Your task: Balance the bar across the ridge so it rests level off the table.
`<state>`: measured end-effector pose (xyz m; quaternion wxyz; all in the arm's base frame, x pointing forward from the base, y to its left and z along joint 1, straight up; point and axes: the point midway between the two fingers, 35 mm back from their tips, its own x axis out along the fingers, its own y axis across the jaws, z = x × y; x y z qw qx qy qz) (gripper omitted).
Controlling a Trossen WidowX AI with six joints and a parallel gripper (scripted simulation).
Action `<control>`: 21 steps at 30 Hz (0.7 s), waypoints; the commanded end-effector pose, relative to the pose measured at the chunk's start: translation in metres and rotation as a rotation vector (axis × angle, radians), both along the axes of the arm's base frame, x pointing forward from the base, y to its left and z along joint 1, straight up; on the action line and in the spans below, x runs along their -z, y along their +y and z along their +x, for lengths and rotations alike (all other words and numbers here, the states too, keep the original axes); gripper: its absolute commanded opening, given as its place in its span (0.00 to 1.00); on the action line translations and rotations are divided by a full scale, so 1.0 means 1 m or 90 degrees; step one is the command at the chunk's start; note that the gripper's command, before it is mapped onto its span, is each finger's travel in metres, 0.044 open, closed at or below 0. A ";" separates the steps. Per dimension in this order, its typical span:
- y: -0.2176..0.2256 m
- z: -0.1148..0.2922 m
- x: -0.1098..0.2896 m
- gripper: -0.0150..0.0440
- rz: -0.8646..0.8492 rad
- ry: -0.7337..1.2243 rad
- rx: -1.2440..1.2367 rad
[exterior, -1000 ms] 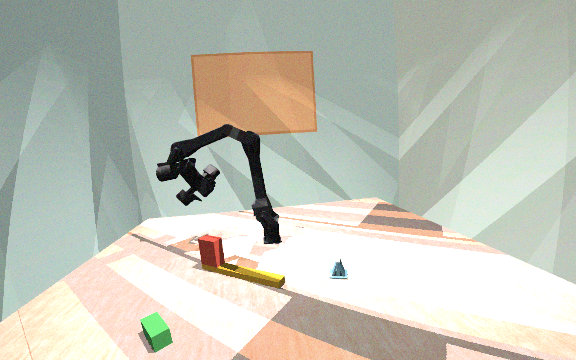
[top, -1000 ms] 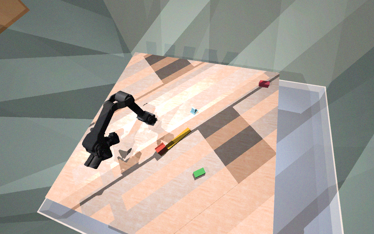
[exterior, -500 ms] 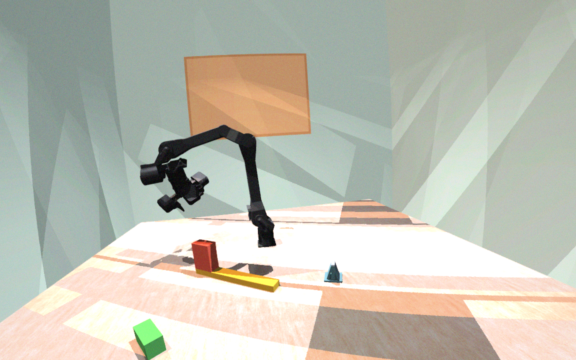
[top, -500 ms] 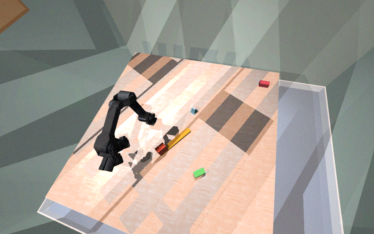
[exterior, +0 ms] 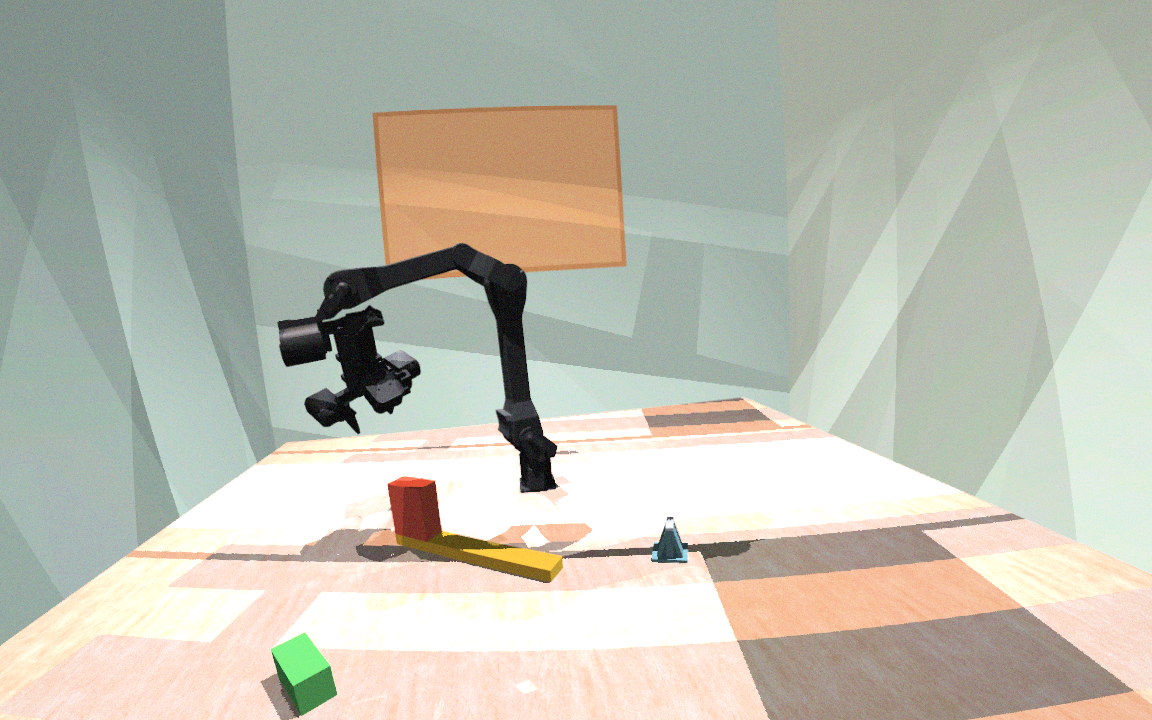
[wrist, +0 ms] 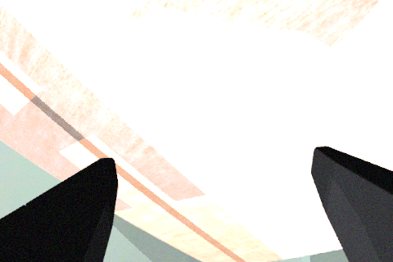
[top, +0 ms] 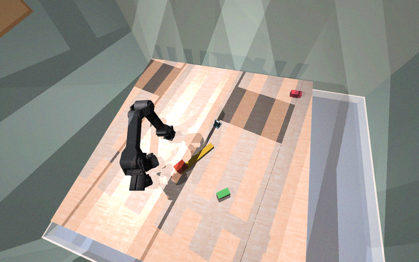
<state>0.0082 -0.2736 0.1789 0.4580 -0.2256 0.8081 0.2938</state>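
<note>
The yellow bar (top: 200,154) (exterior: 499,555) lies flat on the table (top: 269,202) (exterior: 875,573). A red block (top: 180,166) (exterior: 414,508) stands upright on the bar's end nearest the arm. The ridge (top: 217,123) (exterior: 669,541) is a small blue wedge standing apart from the bar's free end. My gripper (top: 168,133) (exterior: 370,413) (wrist: 213,159) is open and empty, high in the air above and behind the red block. In the wrist view only bare table (wrist: 219,82) shows between the fingers; bar and ridge are out of that view.
A green block (top: 223,193) (exterior: 302,673) lies near the table's front. A dark red block (top: 295,93) sits at the far corner. A translucent walled tray (top: 364,107) borders the table's right side. An orange panel (exterior: 499,188) hangs behind the arm.
</note>
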 end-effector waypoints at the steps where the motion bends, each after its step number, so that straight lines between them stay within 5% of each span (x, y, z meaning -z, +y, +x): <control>1: 0.006 0.024 -0.002 0.79 -0.014 -0.037 -0.013; 21: 0.051 0.118 -0.005 0.79 -0.008 -0.177 -0.074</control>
